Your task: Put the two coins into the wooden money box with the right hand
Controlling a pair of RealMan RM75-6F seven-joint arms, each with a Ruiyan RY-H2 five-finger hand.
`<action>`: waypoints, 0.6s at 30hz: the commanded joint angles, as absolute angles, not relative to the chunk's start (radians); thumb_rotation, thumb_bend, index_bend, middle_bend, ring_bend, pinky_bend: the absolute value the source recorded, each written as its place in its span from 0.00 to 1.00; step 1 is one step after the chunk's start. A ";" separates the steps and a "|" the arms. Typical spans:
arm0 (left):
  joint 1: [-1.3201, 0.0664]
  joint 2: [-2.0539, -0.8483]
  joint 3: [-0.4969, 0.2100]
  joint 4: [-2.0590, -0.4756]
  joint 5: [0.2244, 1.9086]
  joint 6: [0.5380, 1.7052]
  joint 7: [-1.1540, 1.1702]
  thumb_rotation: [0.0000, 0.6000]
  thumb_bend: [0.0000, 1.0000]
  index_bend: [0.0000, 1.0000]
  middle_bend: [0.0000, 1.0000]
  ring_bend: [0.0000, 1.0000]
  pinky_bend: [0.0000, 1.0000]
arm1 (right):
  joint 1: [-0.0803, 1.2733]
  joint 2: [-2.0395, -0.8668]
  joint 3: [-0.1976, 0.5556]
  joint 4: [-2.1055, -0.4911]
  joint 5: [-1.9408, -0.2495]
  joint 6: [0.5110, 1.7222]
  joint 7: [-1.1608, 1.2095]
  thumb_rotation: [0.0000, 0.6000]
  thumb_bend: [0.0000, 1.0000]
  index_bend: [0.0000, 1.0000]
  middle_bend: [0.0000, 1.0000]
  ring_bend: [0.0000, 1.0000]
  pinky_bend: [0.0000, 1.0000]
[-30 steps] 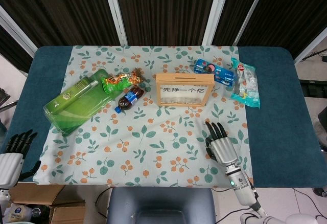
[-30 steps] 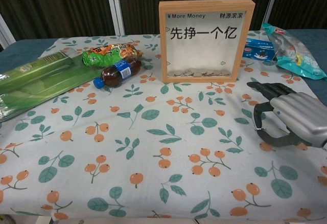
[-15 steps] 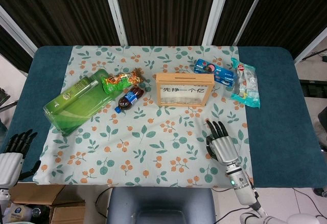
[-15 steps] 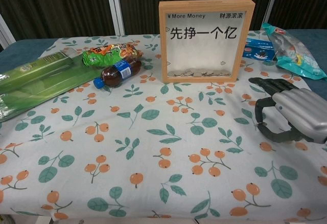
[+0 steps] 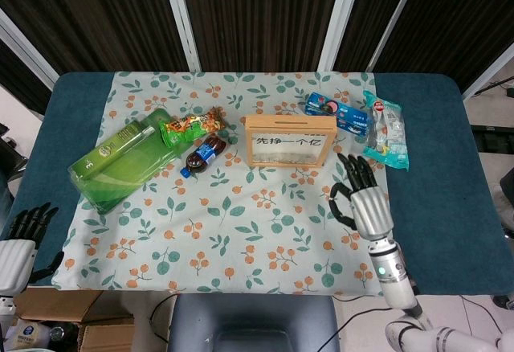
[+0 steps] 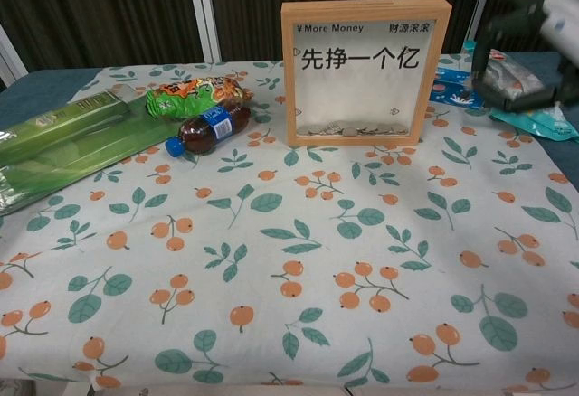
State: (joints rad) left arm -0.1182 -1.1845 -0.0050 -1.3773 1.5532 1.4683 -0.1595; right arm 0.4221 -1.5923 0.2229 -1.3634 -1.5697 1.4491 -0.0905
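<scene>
Head view is showing one wooden money box standing upright near the middle of the floral tablecloth, toward the far edge of the tabletop. The chest view is giving its glass front clearly: "¥More Money" printed top left, smaller Chinese characters top right that are too small to read surely, and large characters "先挣一个亿" across the pane. A thin heap of coins is lying inside along the bottom of the box; how many are there cannot be counted, and no loose coin can be made out on the cloth.

One right hand is hanging above the cloth near the right edge of the cloth, just in front and right of the box, fingers spread apart and gripping nothing that can be seen. In the chest view it is appearing blurred at the upper right corner. One left hand is sitting off the near left corner of the tabletop, fingers loosely apart and empty.

Left of the box one small dark cola bottle with a blue label is lying on its side, touching one green snack bag; one long green packet is lying beyond them toward the left edge. Right of the box one blue biscuit pack and one teal snack bag are lying near the far right corner of the cloth.
</scene>
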 commanded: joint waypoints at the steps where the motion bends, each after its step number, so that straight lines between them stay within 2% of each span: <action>1: -0.120 -1.186 -0.005 -1.382 1.555 1.467 -0.153 1.00 0.34 0.00 0.00 0.00 0.00 | 0.525 -1.427 0.386 -1.546 -1.496 1.367 -0.183 1.00 0.62 0.78 0.15 0.00 0.00; 6: -0.124 -1.185 -0.008 -1.388 1.550 1.460 -0.147 1.00 0.34 0.00 0.00 0.00 0.00 | 0.647 -1.359 0.503 -1.583 -1.337 1.199 -0.313 1.00 0.62 0.78 0.15 0.00 0.00; 9: -0.129 -1.184 -0.010 -1.390 1.550 1.454 -0.146 1.00 0.34 0.00 0.00 0.00 0.00 | 0.723 -1.341 0.544 -1.558 -1.216 1.088 -0.384 1.00 0.62 0.78 0.15 0.00 0.00; 15: -0.131 -1.181 -0.011 -1.388 1.546 1.450 -0.152 1.00 0.34 0.00 0.00 0.00 0.00 | 0.873 -1.349 0.543 -1.464 -0.968 0.897 -0.549 1.00 0.62 0.78 0.15 0.00 0.00; 18: -0.130 -1.179 -0.011 -1.384 1.541 1.448 -0.158 1.00 0.34 0.00 0.00 0.00 0.00 | 0.936 -1.355 0.530 -1.432 -0.860 0.840 -0.605 1.00 0.62 0.78 0.15 0.00 0.00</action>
